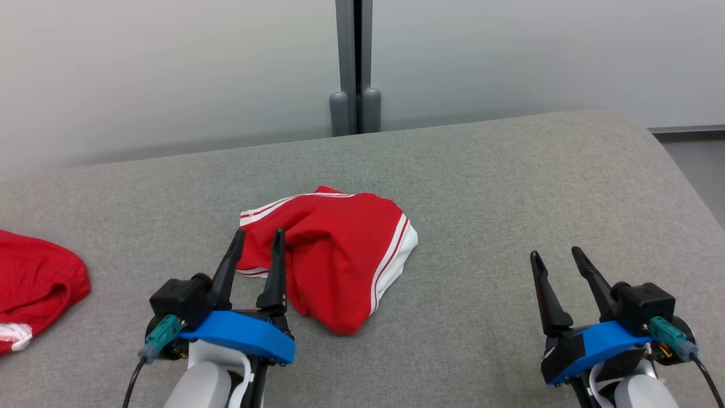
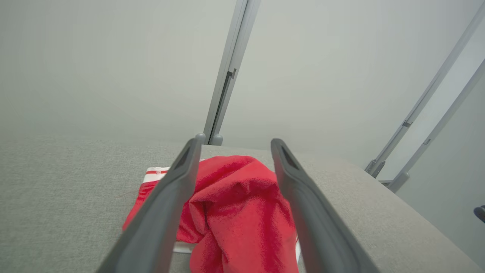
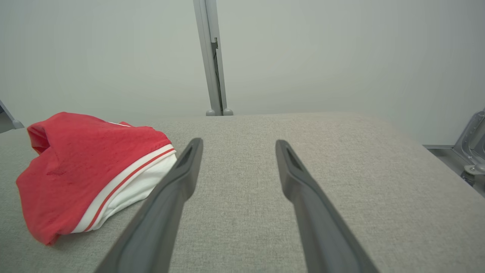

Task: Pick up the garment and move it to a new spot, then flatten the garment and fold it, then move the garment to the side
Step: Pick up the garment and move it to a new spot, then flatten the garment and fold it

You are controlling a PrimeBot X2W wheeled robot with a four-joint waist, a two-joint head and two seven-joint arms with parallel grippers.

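Though well apart, red cloth left of garment

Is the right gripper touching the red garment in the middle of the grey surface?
Apart. The head view shows a wide stretch of bare grey surface between the right gripper and the red garment; its open fingers hold nothing.

You face a soft, matt red cloth garment with white trim, lying on coarse grey woven upholstery
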